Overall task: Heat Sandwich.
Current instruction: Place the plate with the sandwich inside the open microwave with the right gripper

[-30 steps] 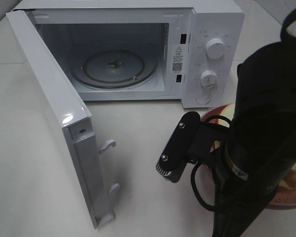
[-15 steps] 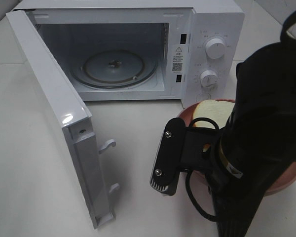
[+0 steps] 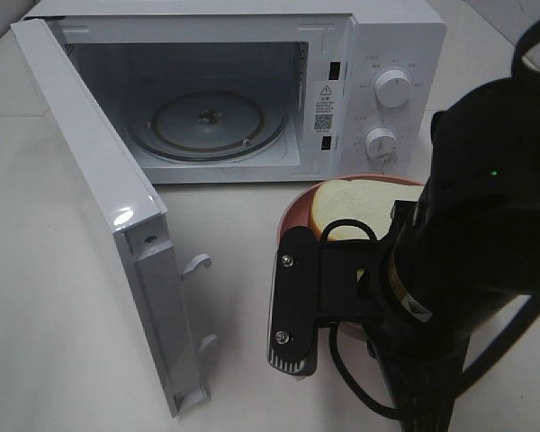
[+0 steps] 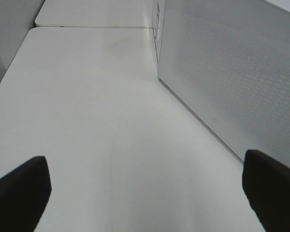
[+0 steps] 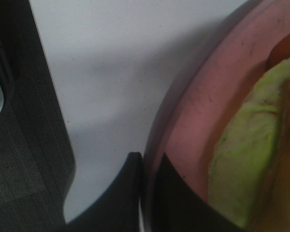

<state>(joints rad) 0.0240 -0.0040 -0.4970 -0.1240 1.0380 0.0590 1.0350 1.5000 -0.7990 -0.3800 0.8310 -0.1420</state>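
We see the sandwich (image 3: 349,209) lying on the pink plate (image 3: 292,216). In the high cam its top is a pale bread slice w/ a tan crust. In the right wrist cam its yellow-green bread slice shows close to the plate's inner wall.

The plate is outside the oven, in front of the microwave (image 3: 387,36), on the side of the control panel. In the high view it is just below the lower of the two knobs (image 3: 381,142).

The right gripper (image 5: 146,186) is clenched on the plate's rim. One dark finger is on the inner side and the other on the outer side, w/ the rim pinched btw them. We cannot tell if the plate rests on the table (image 3: 243,261) or is a bit above it; a shadow lies on the table beside the rim. The right arm (image 3: 490,225) covers the near part of the plate in the high view.

The door (image 3: 90,171) stands wide open to the left, and the round glass turntable (image 3: 207,121) shows inside the cavity.

The left gripper (image 4: 145,200) has its fingers (image 4: 19,195) spread wide and grasps nothing. It is above the table, near a white dotted panel of the microwave. Which panel this is, we cannot tell.
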